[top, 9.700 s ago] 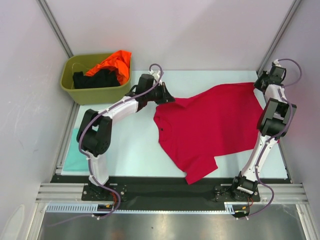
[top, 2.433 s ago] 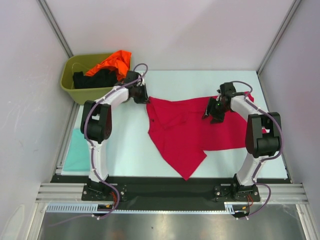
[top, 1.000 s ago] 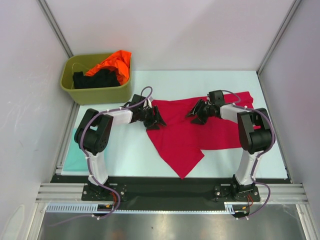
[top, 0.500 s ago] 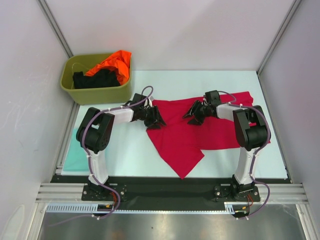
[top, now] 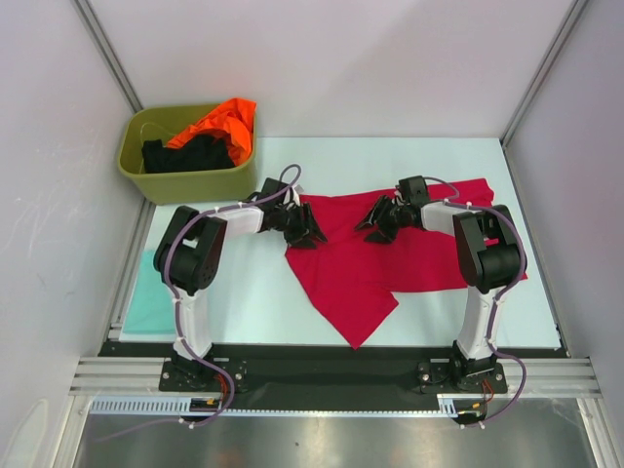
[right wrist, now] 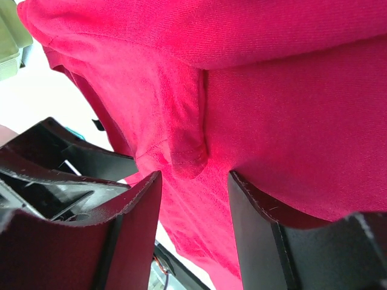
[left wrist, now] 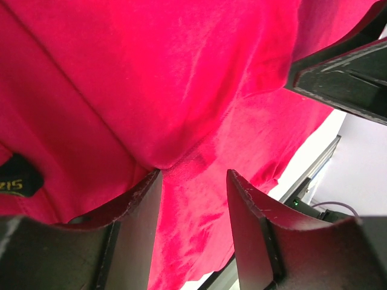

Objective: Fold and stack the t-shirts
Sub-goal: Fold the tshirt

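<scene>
The crimson-red t-shirt (top: 390, 263) lies on the table with its far edge folded over toward the front. My left gripper (top: 310, 232) rests low over its left part, my right gripper (top: 373, 224) over its middle, tips pointing at each other. In the left wrist view my left gripper (left wrist: 195, 175) is open above a fold edge of red cloth (left wrist: 181, 90). In the right wrist view my right gripper (right wrist: 195, 176) is open over a small cloth ridge (right wrist: 188, 151). A pale teal folded t-shirt (top: 146, 297) lies at the left edge.
An olive-green tub (top: 185, 183) at the back left holds an orange t-shirt (top: 222, 122) and a black t-shirt (top: 185, 154). Metal rails run along the table's left and right sides. A black base strip (top: 322, 370) carries both arms at the near edge.
Both grippers held the shirt up by its far edge at first; they then drew its far edge forward into a fold. In the last second the grippers only crept slightly toward each other, jaws apart.
</scene>
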Controlling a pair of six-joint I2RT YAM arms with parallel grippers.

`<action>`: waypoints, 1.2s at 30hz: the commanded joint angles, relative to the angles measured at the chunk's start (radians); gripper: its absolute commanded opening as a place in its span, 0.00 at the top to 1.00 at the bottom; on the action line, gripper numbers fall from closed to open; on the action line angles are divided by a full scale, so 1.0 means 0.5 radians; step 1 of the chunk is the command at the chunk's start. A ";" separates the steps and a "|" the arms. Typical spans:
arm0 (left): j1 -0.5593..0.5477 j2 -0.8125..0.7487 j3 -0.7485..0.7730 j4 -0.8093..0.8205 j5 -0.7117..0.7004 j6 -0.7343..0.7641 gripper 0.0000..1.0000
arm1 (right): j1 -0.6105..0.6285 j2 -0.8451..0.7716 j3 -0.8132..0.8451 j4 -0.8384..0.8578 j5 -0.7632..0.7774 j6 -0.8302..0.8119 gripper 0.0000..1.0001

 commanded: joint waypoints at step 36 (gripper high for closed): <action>0.084 0.127 0.454 -0.066 -0.134 0.019 1.00 | 0.011 0.126 0.160 0.027 -0.093 0.016 0.60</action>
